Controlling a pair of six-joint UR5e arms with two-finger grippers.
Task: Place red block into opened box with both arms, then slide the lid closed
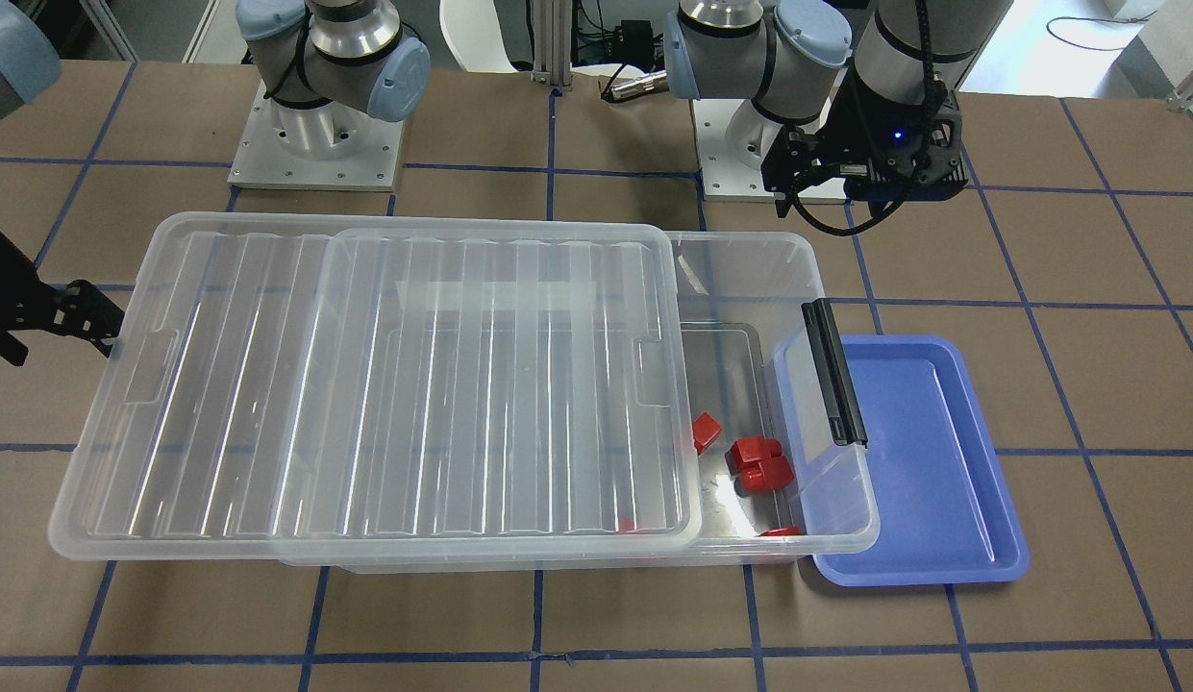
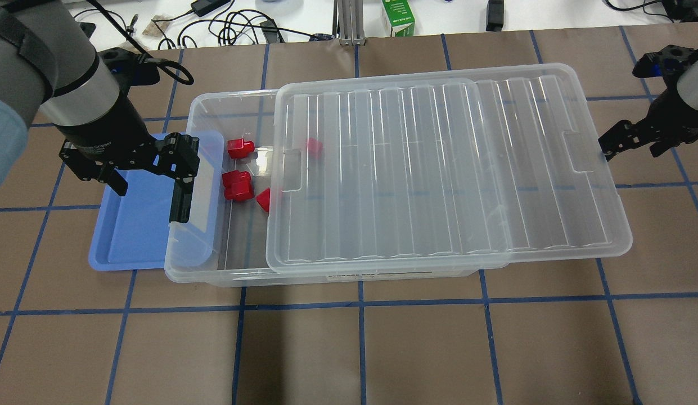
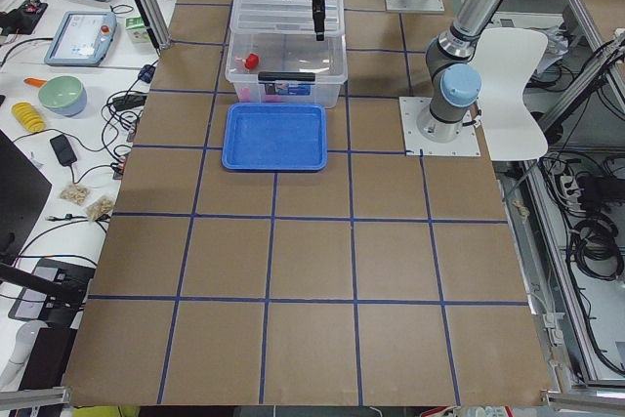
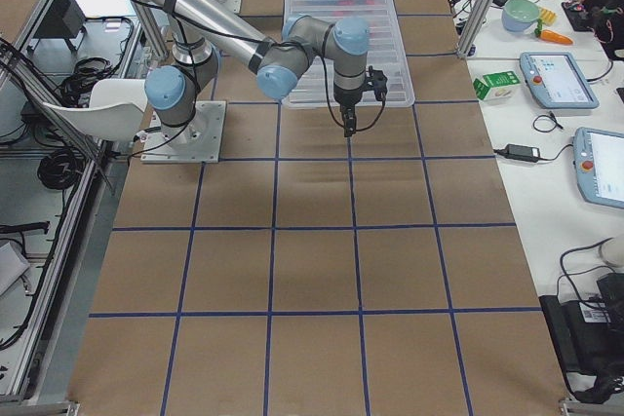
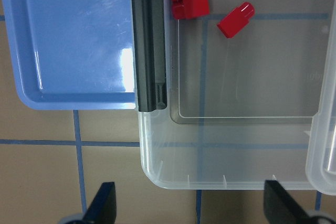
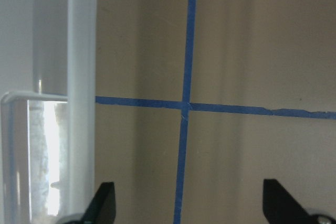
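The clear box [image 2: 214, 275] lies across the table, and the ridged lid [image 2: 438, 169] covers most of it, overhanging its right end. In the uncovered left end lies the small red block [image 2: 263, 199] [image 5: 235, 19], beside a chunkier red cluster [image 2: 237, 185] and other red pieces. My left gripper [image 2: 148, 197] [image 5: 191, 205] hangs open and empty above the box's black handle [image 5: 148, 40]. My right gripper [image 2: 635, 143] [image 6: 189, 205] is open and empty just past the lid's overhanging short end [image 6: 79, 77], touching it.
A shallow blue tray [image 2: 129, 236] sits against the box's handle end, under my left gripper. Cables and a green carton [image 2: 398, 17] lie along the table's far edge. Brown tabletop with blue tape lines surrounds the box.
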